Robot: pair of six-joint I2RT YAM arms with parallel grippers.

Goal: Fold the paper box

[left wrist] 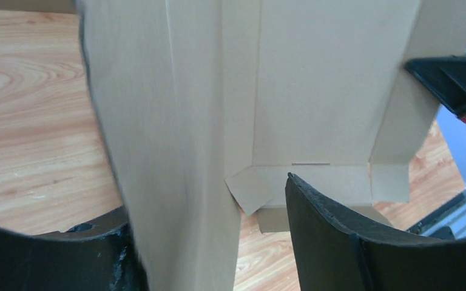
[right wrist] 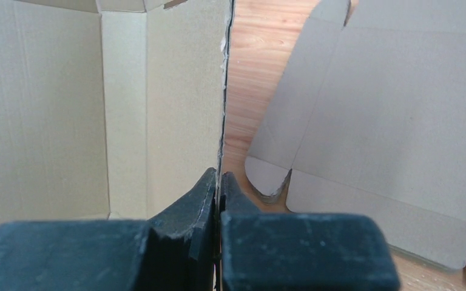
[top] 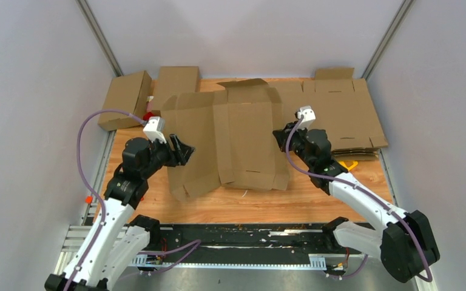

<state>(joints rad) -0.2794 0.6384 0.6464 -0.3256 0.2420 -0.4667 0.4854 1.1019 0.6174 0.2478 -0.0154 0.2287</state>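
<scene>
We see the paper box [top: 236, 136] lying largely unfolded at mid counter [top: 267, 206], between our two arms; our right jaws are pinched shut on its upright right wall's edge; our left jaws stand wide apart, its left panel between them.

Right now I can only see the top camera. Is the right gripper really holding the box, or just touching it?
Observer: It's holding it. The right wrist camera shows the right gripper pinched shut on the edge of the box.
Operator: What about the other one?
Observer: The left gripper is open. A flap stands between its fingers, and there is a gap beside one of them, so it isn't squeezed.
</scene>
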